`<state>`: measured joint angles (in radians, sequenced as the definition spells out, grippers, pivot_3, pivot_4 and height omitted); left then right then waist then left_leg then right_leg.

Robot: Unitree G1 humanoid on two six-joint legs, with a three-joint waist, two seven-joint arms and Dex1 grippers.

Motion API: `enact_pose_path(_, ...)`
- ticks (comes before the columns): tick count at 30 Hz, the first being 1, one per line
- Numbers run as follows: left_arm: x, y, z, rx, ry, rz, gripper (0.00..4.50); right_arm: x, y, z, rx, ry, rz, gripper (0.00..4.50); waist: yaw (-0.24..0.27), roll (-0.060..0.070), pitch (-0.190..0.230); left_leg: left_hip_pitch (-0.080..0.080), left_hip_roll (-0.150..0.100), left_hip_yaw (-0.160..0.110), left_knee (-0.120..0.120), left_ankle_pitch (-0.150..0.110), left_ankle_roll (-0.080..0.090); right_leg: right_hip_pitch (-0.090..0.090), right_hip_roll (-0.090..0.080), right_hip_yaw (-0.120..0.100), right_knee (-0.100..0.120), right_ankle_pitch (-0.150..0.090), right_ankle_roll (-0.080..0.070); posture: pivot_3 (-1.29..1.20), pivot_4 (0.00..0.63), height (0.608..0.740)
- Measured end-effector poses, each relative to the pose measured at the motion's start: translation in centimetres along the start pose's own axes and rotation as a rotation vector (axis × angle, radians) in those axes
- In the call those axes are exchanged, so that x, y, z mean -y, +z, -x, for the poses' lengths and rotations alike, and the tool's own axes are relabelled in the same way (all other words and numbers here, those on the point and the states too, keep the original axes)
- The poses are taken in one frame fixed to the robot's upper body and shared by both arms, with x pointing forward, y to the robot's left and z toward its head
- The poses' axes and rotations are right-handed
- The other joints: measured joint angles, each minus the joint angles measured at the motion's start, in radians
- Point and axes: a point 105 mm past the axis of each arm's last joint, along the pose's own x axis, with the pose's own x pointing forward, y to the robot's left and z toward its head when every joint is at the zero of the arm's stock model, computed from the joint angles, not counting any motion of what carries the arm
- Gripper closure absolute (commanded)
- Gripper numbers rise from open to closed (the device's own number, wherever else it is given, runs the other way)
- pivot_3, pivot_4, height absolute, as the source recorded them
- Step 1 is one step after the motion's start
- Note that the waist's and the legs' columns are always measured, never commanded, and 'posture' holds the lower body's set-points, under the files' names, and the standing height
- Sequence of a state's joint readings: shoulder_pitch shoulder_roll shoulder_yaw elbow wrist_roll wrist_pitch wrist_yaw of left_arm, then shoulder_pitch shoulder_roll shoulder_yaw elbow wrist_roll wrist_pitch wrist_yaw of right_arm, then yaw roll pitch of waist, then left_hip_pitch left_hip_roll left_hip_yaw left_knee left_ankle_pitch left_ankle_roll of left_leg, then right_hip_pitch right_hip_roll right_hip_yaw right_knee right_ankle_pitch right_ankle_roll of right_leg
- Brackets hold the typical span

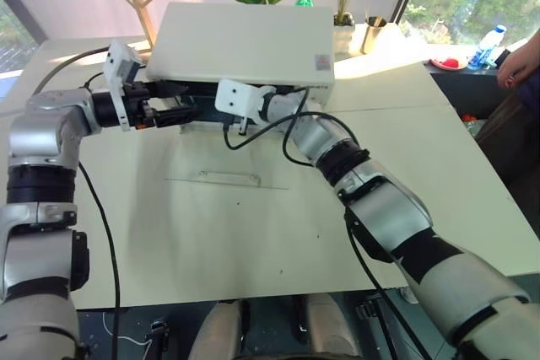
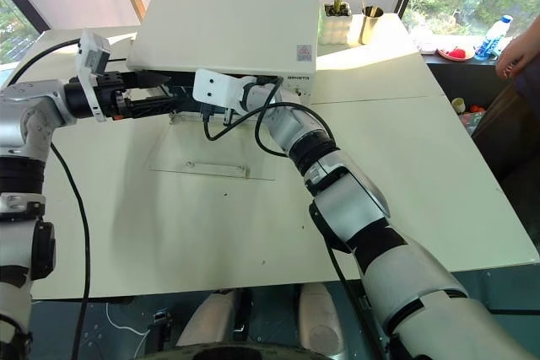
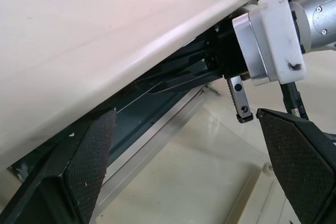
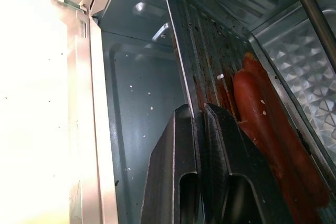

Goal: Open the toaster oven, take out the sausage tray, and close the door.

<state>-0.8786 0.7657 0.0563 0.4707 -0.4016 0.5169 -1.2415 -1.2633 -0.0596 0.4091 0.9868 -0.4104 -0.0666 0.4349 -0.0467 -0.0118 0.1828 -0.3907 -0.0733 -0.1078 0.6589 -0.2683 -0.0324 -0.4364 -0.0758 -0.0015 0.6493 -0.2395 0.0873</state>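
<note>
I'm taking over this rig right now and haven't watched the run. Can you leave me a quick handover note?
Right gripper: inside the toaster oven, shut on the rim of the sausage tray; two sausages lie beside its fingers.
Left gripper: open, holding nothing, at the left of the oven's mouth.
The door lies folded down flat on the table.
Done: door opened, tray gripped.
Left: draw the tray out, set it down, close the door.

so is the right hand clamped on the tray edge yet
Yes, the right hand is shut on the rim of the sausage tray, inside the toaster oven.
</note>
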Motion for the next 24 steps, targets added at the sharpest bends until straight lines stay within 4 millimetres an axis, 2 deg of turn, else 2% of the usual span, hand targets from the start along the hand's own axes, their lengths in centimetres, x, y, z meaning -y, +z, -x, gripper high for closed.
enact_pose_path(7, -0.5, 0.1, -0.3, -0.002, 0.001, 0.0, 0.0, 0.0, -0.1, 0.1, 0.008, -0.006, 0.026, 4.49, 0.001, 0.0, 0.0, 0.0, 0.0, 0.0, 0.0, 0.0, 0.0, 0.0, 0.0, 0.0, 0.0, 0.0, 0.0, 0.0, 0.15, 0.74)
enact_pose_path(14, -1.2, -0.2, -1.6, -0.016, -0.013, 0.003, 0.0, -0.2, 0.0, 0.1, 0.018, -0.026, 0.077, 4.49, 0.0, 0.0, 0.0, -0.002, -0.001, 0.0, -0.001, 0.001, -0.001, -0.002, 0.0, 0.0, 0.001, 0.0, 0.0, 0.0, 0.15, 0.74)
enact_pose_path(24, -1.7, 0.1, -2.4, -0.014, -0.016, -0.005, 0.0, -0.8, 0.4, 0.6, 0.046, -0.043, 0.14, 4.49, -0.003, 0.0, 0.0, -0.003, -0.001, 0.001, -0.001, 0.001, -0.001, -0.004, 0.0, 0.0, 0.001, 0.0, 0.0, 0.0, 0.15, 0.74)
